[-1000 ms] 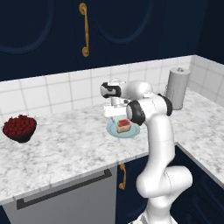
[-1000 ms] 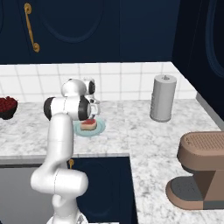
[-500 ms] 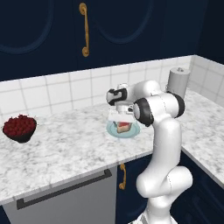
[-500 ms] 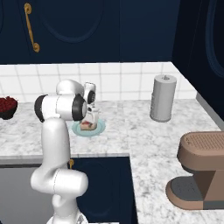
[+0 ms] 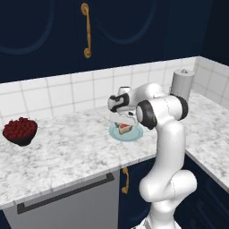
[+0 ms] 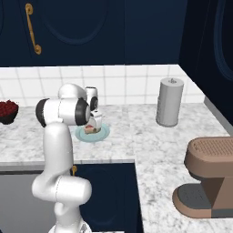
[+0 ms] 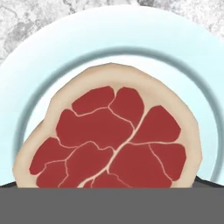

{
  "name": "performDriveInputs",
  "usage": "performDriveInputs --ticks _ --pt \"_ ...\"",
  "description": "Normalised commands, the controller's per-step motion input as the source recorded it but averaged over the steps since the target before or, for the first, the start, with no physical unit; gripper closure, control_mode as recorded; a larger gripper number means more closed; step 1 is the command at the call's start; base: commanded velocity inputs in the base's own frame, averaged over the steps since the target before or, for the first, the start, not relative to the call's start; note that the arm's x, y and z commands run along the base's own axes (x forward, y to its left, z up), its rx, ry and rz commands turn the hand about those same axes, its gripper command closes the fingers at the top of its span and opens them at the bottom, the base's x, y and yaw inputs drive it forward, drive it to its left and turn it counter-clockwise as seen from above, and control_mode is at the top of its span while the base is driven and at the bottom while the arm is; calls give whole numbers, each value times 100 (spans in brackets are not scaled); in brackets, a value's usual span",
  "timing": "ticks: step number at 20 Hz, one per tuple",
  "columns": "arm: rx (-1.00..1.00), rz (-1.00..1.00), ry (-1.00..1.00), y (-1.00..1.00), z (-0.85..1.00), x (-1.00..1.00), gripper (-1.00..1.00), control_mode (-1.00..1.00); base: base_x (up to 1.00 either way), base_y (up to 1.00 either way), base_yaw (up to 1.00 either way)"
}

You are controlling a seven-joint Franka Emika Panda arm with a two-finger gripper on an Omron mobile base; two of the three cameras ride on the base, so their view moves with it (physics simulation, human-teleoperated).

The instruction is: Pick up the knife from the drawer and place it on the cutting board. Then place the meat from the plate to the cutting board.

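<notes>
The gripper's fingers are closed on the meat (image 7: 109, 140), which lies in the middle of the plate (image 7: 48, 57).

The meat (image 7: 109, 140) lies on the plate (image 5: 134, 134) on the worktop (image 5: 67, 147), with the berry bowl (image 5: 19, 131) far left and the paper-towel roll (image 6: 169, 101) to the right.

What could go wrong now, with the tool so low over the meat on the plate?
1. The open tool hangs close above the meat; closing off-centre might push it aside instead of gripping it.
2. Going lower, a finger could strike the plate and shift it on the counter.
</notes>
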Motion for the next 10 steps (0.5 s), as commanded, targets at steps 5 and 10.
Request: performDriveInputs --ticks 5,10 --pt "-1 0 -3 -15 -19 -7 100 -100 0 0 0" --pt "1 0 0 -15 40 -72 100 -100 0 0 0"
